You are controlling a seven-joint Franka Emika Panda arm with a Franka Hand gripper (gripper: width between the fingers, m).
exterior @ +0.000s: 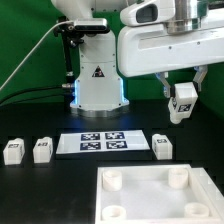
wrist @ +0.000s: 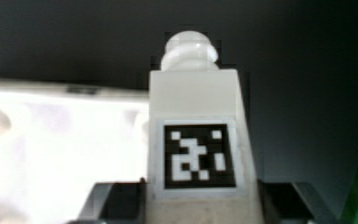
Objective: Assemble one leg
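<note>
My gripper (exterior: 182, 104) is shut on a leg (exterior: 183, 102), a small white post with a black-and-white tag, and holds it in the air above the table at the exterior view's right. In the wrist view the leg (wrist: 199, 130) stands between the two dark fingers (wrist: 126, 200), tag facing the camera, with a rounded peg at its far end. Three more legs lie on the black table: two at the exterior view's left (exterior: 13, 150) (exterior: 42, 149) and one to the right of the marker board (exterior: 162, 146). The white tabletop panel (exterior: 150, 203) with round corner sockets lies at the front.
The marker board (exterior: 102, 142) lies flat in the middle of the table. The arm's white base (exterior: 97, 72) stands behind it, with a black cable at the exterior view's left.
</note>
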